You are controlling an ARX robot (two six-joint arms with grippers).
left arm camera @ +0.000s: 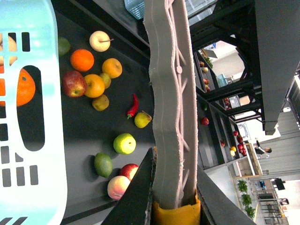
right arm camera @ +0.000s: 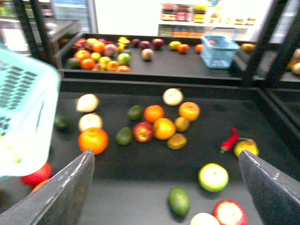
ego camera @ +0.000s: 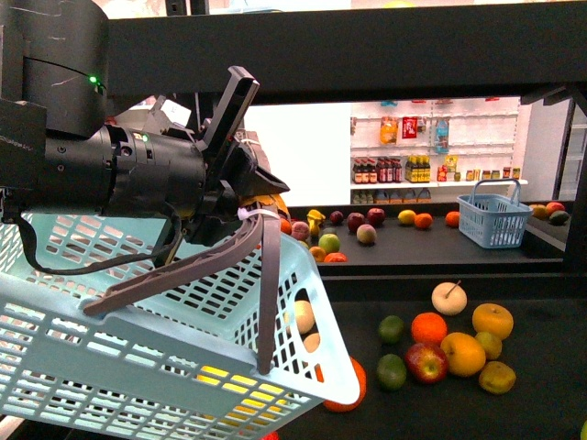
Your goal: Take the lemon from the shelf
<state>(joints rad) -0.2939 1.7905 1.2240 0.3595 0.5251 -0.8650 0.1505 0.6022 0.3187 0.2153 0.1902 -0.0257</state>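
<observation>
The shelf is a black lipped tier (ego camera: 541,412) (right arm camera: 140,183) (left arm camera: 84,131) strewn with loose fruit. A bright yellow oval fruit, apparently the lemon (right arm camera: 246,147) (left arm camera: 142,120), lies beside a red chili (right arm camera: 229,139). My right gripper (right arm camera: 165,154) hangs open above the tier, empty, with the lemon off to its right-finger side. My left gripper (ego camera: 243,174) (left arm camera: 174,161) is shut on the grey basket handle (ego camera: 183,270) (left arm camera: 171,93) and holds the pale blue basket (ego camera: 138,367) (right arm camera: 23,117) tilted. Something bright yellow (ego camera: 225,376) shows through its slots; what it is I cannot tell.
A green apple (right arm camera: 213,177), an avocado (right arm camera: 179,200) and a cluster of oranges and apples (right arm camera: 161,127) lie near the open gripper. On the farther tier stands a small blue basket (ego camera: 495,220) among more fruit. Black frame posts (right arm camera: 262,37) rise at the right.
</observation>
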